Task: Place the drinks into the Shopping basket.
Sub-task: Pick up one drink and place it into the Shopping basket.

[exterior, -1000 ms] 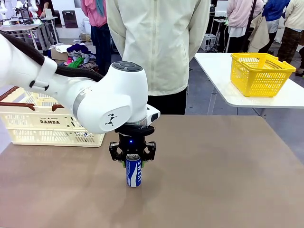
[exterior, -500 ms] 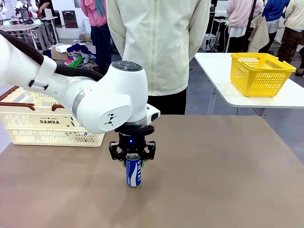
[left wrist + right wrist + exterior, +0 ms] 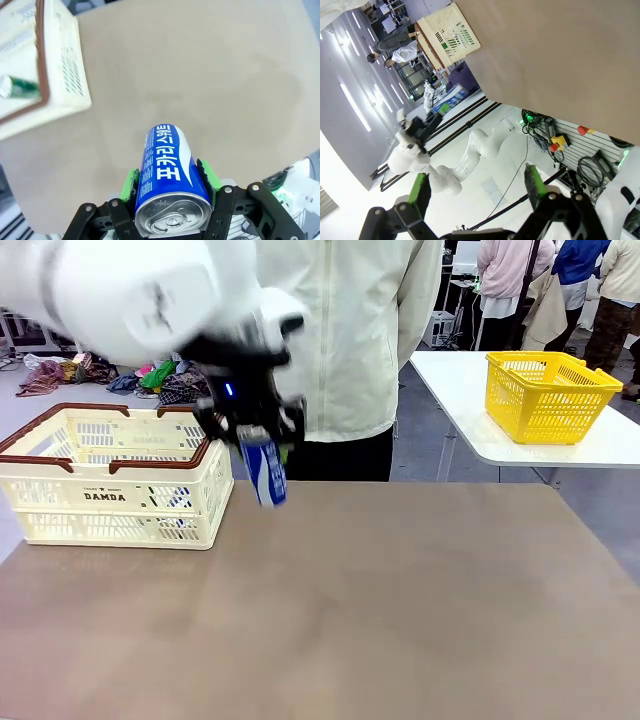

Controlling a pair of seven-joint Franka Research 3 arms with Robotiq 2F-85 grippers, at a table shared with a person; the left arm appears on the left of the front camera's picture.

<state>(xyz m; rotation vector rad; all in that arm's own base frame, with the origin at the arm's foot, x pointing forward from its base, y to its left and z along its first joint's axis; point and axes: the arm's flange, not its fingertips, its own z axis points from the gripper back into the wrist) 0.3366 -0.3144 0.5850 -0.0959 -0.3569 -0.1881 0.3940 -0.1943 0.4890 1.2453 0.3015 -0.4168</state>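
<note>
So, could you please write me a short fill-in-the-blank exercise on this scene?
1. The left gripper is shut on the ____ can.
2. The green can lies inside the ____.
3. The right gripper has its jaws ____.
4. The yellow basket stands on a ____ table.

Missing words: blue; Shopping basket; open; white

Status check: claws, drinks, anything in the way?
Left claw shut on blue can, airborne beside Shopping basket. Right claw open. Green can in basket. Nothing blocking.
</note>
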